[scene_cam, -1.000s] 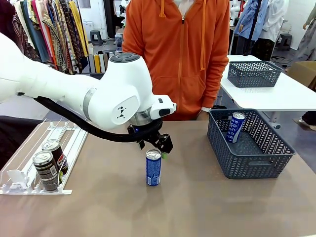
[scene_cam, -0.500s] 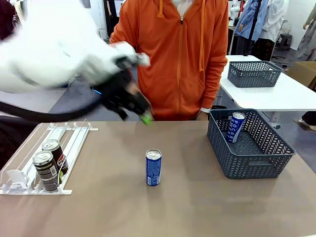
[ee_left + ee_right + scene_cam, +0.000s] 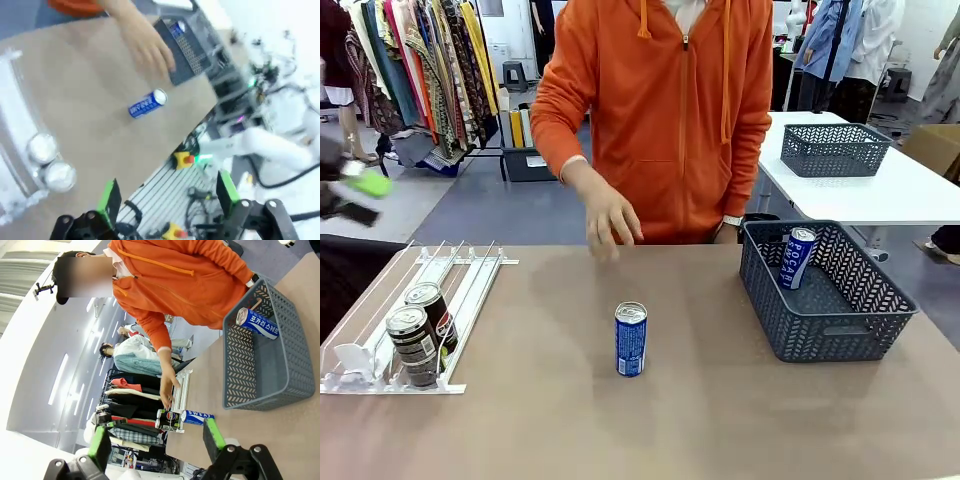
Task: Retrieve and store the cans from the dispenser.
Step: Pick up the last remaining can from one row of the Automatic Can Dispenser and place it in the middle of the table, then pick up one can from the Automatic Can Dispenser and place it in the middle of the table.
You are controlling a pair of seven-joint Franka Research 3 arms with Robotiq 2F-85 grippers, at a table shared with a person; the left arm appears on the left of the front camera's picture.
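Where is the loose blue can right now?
In the front view, the blue can stands upright mid-table, between the dispenser on the left and the grey basket on the right.

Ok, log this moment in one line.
left gripper: open | right gripper: open | blue can: upright, centre | basket: second blue can inside | dispenser: two dark cans | person's hand: raised beyond it

the blue can (image 3: 631, 340) stands upright alone in the middle of the bench (image 3: 720, 430), with open surface to its near, left and right sides. the person's hand (image 3: 610, 222) hovers over the far edge, just beyond the can. the grey basket (image 3: 820, 335) blocks the right side. the dispenser (image 3: 478, 282), with two dark cans (image 3: 420, 330) at its near end, takes up the left.
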